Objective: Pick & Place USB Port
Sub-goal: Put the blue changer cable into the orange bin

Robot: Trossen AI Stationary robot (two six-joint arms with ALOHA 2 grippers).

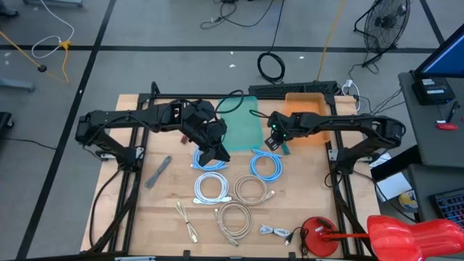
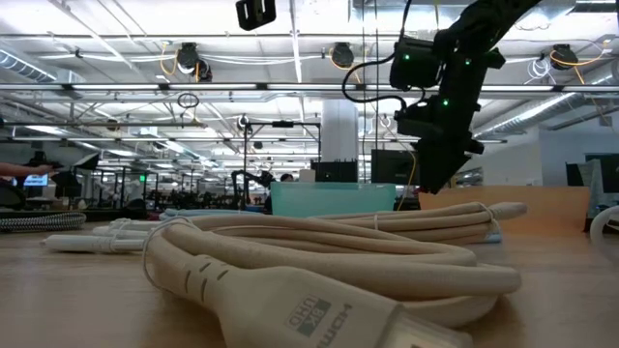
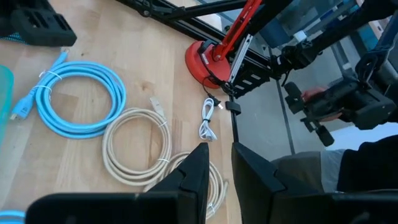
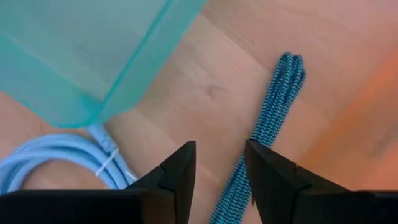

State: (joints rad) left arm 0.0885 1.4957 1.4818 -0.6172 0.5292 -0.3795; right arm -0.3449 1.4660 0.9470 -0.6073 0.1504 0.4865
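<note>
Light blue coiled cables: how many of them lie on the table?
2. One light blue coil lies below the right gripper, near the table's middle. The other light blue coil lies partly under the left gripper. More may be hidden under the arms.

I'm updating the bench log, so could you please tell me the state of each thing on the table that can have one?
Teal bin: upright, looks empty.
Orange bin: upright, contents unclear.
Blue cable: coiled, tied, on the table.
White cable: coiled, flat.
Beige cable: coiled, flat.
Braided teal cable: bundled, lying between the bins.
Left pincer: slightly open, holding nothing.
Right pincer: open above the braided cable, holding nothing.
</note>
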